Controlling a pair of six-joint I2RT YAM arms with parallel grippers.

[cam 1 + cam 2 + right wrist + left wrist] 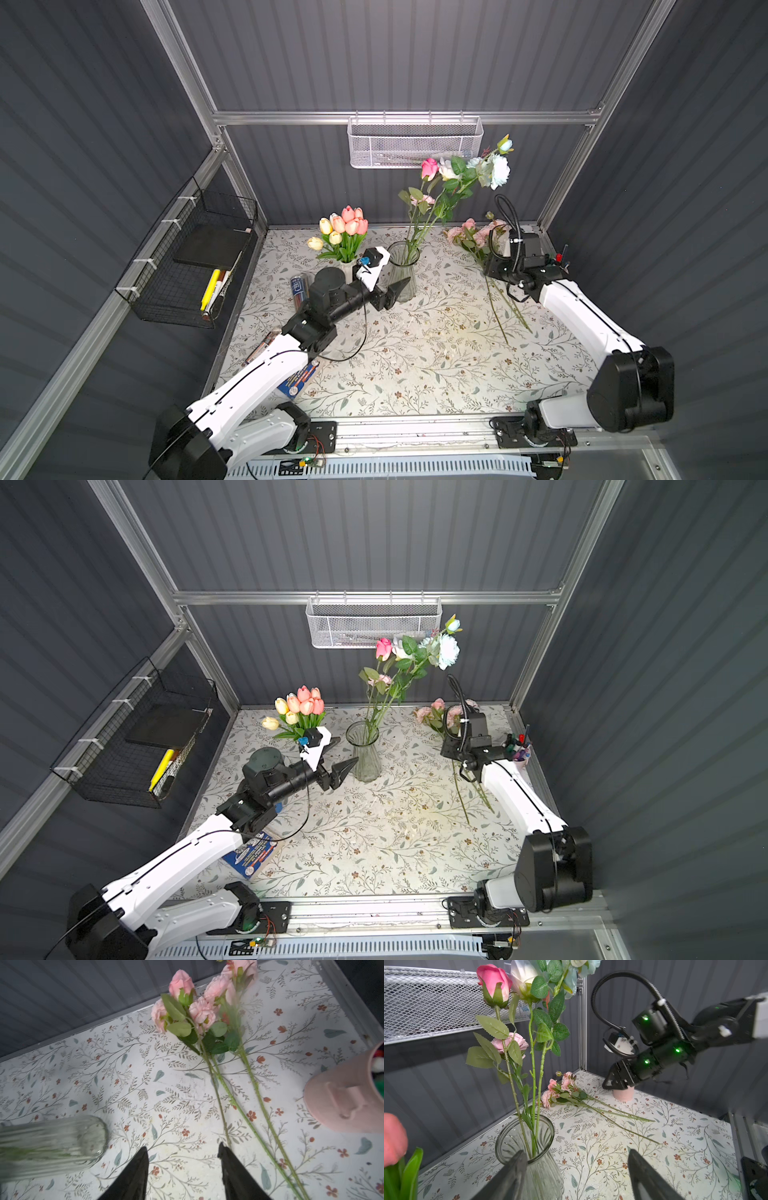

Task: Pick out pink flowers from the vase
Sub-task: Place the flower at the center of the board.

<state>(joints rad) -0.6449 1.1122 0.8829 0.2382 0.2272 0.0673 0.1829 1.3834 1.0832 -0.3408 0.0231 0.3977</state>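
Left pincer [576,1153], nearest: spread, both fingers clear of the glass vase [402,276], nothing pinched yet. It looks bound for the stems above the rim, and should close gently on a pink flower's stem, not the ribbed neck.

In the vase stand a hot-pink rose [494,978] and a pale pink bloom [510,1043], crowded by white and blue roses [523,972]. To draw the rose cleanly, grip its stem just above the rim and below the leaves, then lift along the stem's own line. A sideways pull would likely drag the neighbours or tip the glass.

Beyond the vase, on the right arm's side, the right pincer [183,1147] hangs spread and empty over pink flowers [199,1007] lying on the bench [415,365].

Writing: a blue packet [297,384] nearer than the vase and a can [300,286] to its left carry print too small to read.
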